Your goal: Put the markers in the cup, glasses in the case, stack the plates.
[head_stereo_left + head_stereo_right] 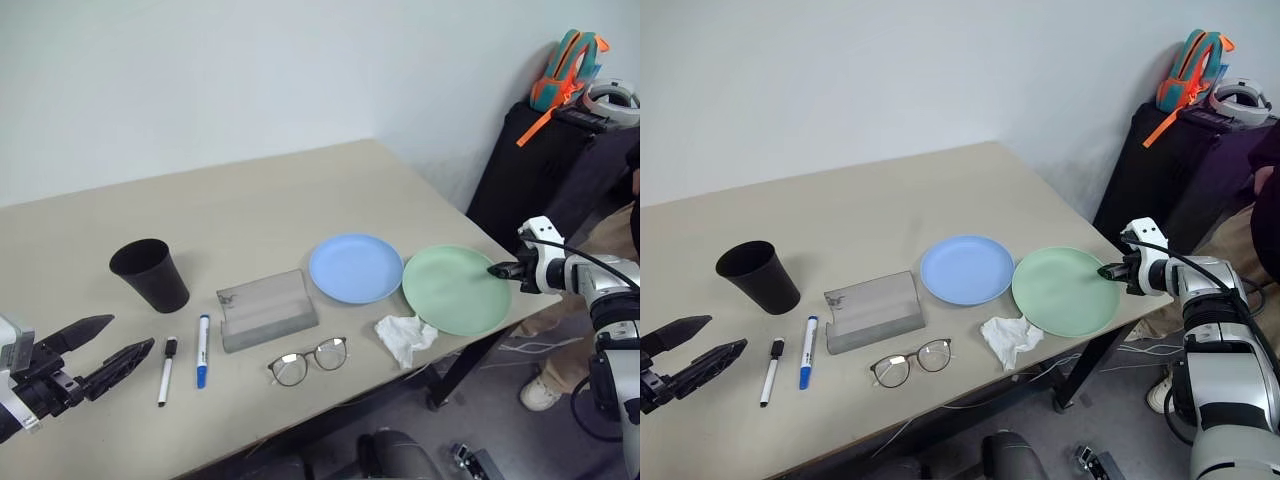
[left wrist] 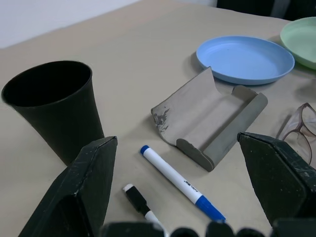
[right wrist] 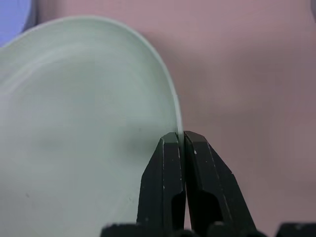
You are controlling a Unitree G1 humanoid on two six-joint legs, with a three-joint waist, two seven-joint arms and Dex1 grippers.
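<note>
Head view: right gripper (image 1: 497, 269) is pinching the green plate (image 1: 455, 290) at its right rim; blue plate (image 1: 355, 267) is lying just beside it.

Right wrist: fingers (image 3: 165, 168) are clamping a thin edge; plate may be slipping on lift.

Left wrist: left gripper (image 2: 177, 173) is hanging wide open, empty, above the markers (image 2: 180, 181).

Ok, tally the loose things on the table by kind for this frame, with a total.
Plates: 2, light blue plate, mint green plate
Markers: 2, black-capped marker, blue-capped marker
Cup: 1
Glasses case: 1
Glasses: 1
Tissue: 1
Total: 8
</note>
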